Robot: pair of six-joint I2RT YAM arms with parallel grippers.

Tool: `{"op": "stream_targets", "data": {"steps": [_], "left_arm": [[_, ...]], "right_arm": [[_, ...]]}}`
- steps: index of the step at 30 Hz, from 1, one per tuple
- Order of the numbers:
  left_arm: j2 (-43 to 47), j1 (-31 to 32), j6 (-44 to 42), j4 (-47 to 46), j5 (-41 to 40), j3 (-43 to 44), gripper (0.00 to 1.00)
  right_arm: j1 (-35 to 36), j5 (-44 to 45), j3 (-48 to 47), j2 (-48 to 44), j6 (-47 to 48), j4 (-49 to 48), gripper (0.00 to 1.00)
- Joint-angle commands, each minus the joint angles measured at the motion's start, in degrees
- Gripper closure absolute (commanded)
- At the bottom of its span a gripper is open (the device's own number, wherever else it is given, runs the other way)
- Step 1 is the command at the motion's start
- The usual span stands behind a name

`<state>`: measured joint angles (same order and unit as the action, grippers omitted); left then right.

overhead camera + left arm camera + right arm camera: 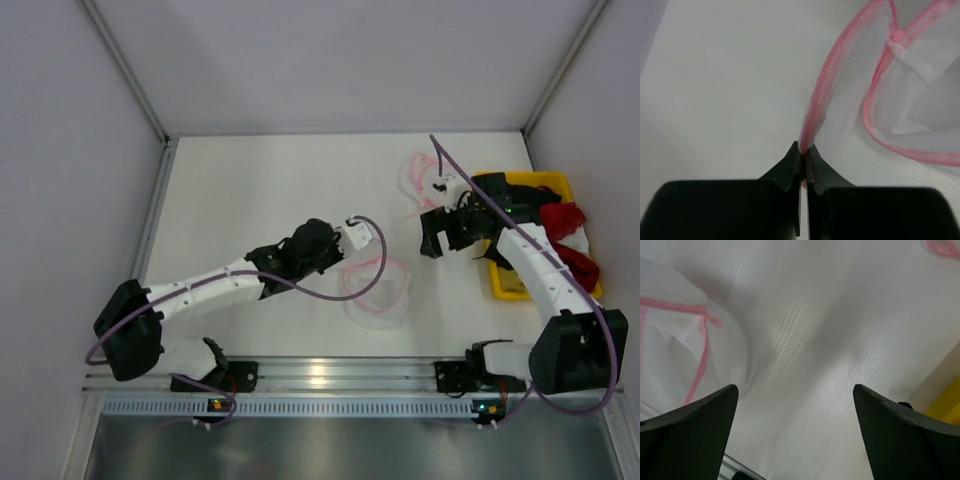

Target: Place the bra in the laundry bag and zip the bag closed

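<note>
Spare mesh bag [418, 180], yellow bin [548, 181], red garments [566, 222] by right hand [432, 245].

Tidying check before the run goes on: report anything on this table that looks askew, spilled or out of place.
Red fabric garments seem to drape over the right rim of the yellow plastic bin. A spare white mesh pouch with pink trim lies crumpled toward the far side of the white table. Nothing looks damaged.

White table [260, 190], faintly ribbed surface. Plain pale walls at far [340, 60], left [60, 200] and right [612, 120]. Aluminium rail [330, 375] runs along near edge; light glares off it.
</note>
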<state>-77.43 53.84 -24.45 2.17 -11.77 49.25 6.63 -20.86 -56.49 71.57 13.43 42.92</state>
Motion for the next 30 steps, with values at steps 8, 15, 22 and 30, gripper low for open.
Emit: {"op": "stream_targets", "data": {"steps": [8, 15, 22, 30], "left_arm": [[-6.7, -16.4, 31.5, 31.7, 11.5, 15.3, 1.0], [-11.3, -36.8, 33.8, 30.3, 34.1, 19.6, 1.0], [-25.8, -50.3, 37.0, 30.2, 49.4, 30.0, 1.0], [-33.5, -56.5, 38.3, 26.7, 54.9, 32.1, 1.0]], "right_arm": [[-0.7, 1.4, -6.1, 1.0, 0.8, -0.3, 0.01], [-0.8, 1.2, -5.6, 1.0, 0.7, -1.5, 0.01], [-0.8, 0.6, -6.0, 2.1, 0.6, -2.0, 0.01], [-0.7, -0.1, -5.4, 1.6, 0.8, -3.2, 0.01]]}}
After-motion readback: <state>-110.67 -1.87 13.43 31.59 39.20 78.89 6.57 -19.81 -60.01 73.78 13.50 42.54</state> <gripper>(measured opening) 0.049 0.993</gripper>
